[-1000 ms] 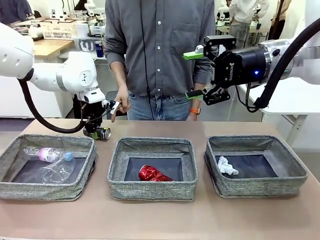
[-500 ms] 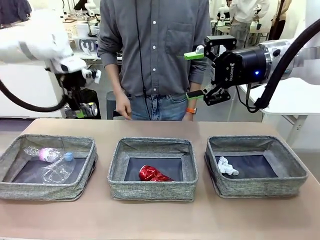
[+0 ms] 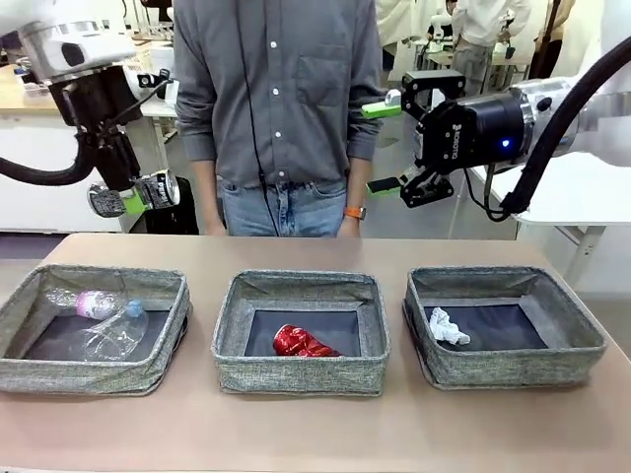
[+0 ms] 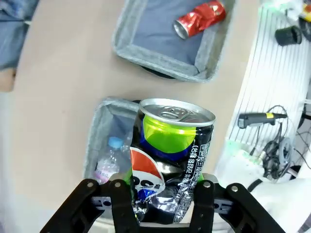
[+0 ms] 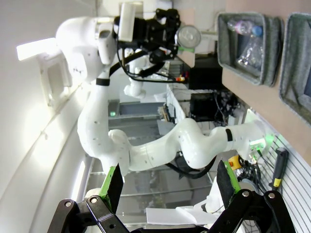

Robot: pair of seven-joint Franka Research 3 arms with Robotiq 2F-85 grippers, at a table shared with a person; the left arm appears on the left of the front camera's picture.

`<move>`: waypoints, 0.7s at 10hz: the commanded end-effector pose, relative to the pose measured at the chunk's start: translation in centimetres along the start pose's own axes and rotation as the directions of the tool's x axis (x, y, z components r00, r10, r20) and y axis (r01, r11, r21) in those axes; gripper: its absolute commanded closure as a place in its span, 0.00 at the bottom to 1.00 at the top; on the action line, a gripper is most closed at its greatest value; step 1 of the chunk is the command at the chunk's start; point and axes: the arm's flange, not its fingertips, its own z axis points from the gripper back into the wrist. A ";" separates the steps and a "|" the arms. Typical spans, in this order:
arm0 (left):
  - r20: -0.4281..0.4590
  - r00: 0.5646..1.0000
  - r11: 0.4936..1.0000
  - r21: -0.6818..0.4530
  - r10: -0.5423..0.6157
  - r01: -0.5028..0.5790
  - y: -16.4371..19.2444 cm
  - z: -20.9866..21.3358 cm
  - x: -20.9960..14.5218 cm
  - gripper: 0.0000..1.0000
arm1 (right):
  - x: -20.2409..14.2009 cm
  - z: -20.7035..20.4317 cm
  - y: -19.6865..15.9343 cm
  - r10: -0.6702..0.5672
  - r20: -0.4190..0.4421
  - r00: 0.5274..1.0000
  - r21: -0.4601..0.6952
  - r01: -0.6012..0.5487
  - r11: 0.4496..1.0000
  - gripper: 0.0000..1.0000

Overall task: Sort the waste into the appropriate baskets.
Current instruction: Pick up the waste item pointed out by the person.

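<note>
- Because cans belong with the crushed red can (image 3: pixel 302 342) in the middle grey woven-fabric basket (image 3: pixel 301 378), the left gripper (image 3: pixel 126 200) pinches the dark printed can (image 4: pixel 170 160) high above the table.
- Right gripper (image 3: pixel 386 146) idles, fingers wide apart, empty.

The front view looks obliquely down across the surface (image 3: pixel 315 434) at the person on its far side. The left wrist view looks steeply down, close behind the dark printed can (image 4: pixel 170 160), onto the surface's left edge. The right wrist view, rolled sideways, faces the room; both wrist views share the left basket (image 4: pixel 97 145) (image 5: pixel 243 34).
</note>
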 end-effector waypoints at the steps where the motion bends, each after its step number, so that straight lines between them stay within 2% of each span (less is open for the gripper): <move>1: 0.002 1.000 1.000 -0.004 0.028 -0.028 1.5 0.5 -0.3 1.00 | 0.0 -0.3 0.1 -0.005 0.018 1.000 0.018 0.005 1.000 0.00; 4: 0.002 1.000 1.000 -0.004 0.028 -0.028 1.5 0.5 -0.3 1.00 | 0.0 -0.3 0.1 -0.005 0.018 1.000 0.018 0.005 1.000 0.00; 5: 0.007 1.000 1.000 -0.009 0.013 -0.013 1.0 -0.2 -0.4 0.59 | 0.0 0.0 0.0 0.000 0.000 1.000 0.000 0.000 1.000 0.00; 6: 0.028 0.998 0.996 -0.072 0.061 -0.059 -1.7 1.3 3.4 0.59 | -1.8 2.0 0.5 -0.029 0.090 0.995 -0.086 0.037 0.996 0.00; 7: -0.053 0.987 0.975 -0.153 0.155 -0.161 -4.8 2.7 6.6 0.59 | -3.0 4.1 -0.2 -0.061 0.115 0.991 -0.111 0.074 0.991 0.00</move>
